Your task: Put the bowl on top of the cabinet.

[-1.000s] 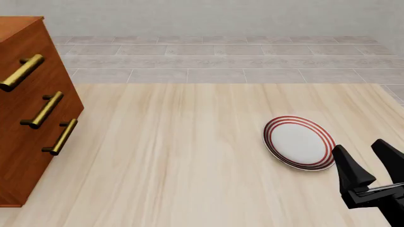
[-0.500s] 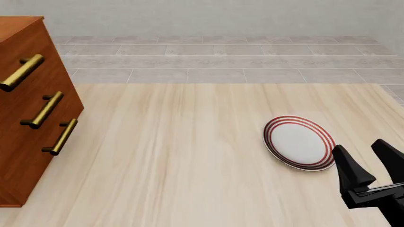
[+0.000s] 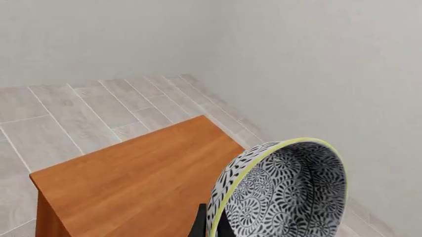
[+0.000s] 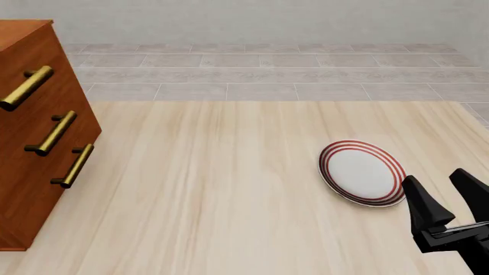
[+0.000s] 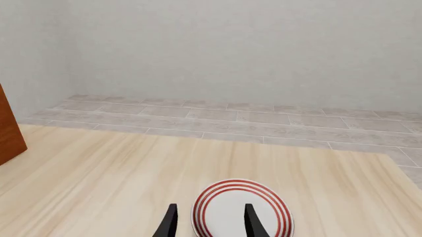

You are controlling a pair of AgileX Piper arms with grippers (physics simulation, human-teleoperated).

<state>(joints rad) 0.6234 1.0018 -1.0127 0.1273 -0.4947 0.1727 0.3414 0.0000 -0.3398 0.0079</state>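
In the front view the cabinet [image 4: 38, 132] runs off the left edge, its top surface partly in sight, and the right gripper [image 4: 449, 192] is cropped at the near right corner. In the left wrist view the bowl [image 3: 283, 190] is cut by the picture's edge, and the left gripper [image 3: 209, 226] shows only as dark slivers at its rim.

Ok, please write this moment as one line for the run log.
left gripper: shut on bowl, tilted, above cabinet top | right gripper: open, idle beside plate | bowl not yet placed
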